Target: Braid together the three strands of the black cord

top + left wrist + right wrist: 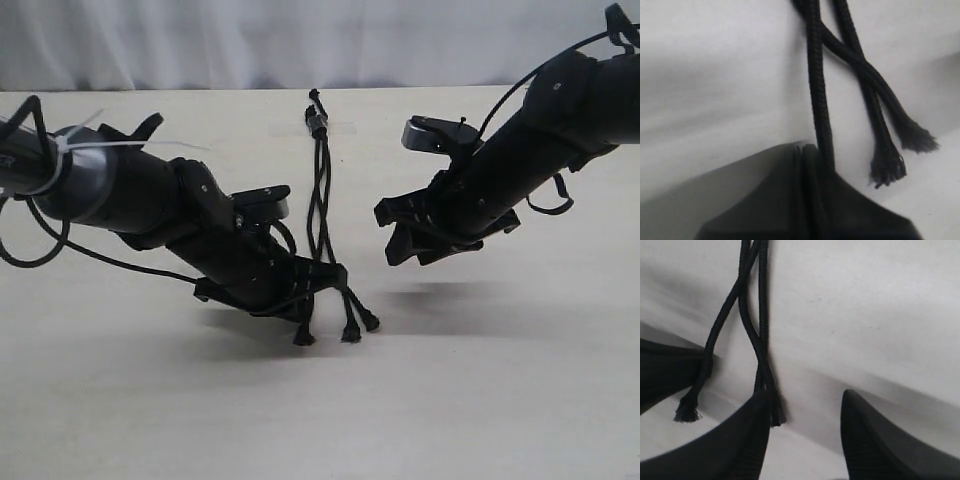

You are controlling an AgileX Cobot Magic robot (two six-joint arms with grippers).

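The black cord (320, 190) is laid on the table (500, 400), its long axis running from the bound end (316, 122) toward the camera, with the frayed tips farthest from that end. Of the three strands (322, 225), one is clamped near its tip by the low-angled left gripper (320, 282). The right gripper (398, 238) is held to the right of the bound end, fingers spread apart.

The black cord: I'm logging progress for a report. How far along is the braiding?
Barely started. Done: the black cord lies stretched out, and two strands cross near their frayed tips. In hand: the left end effector is shut on the third strand; the right end effector is open, holding nothing. Left: nearly the whole braid, since most of the length looks unwoven.
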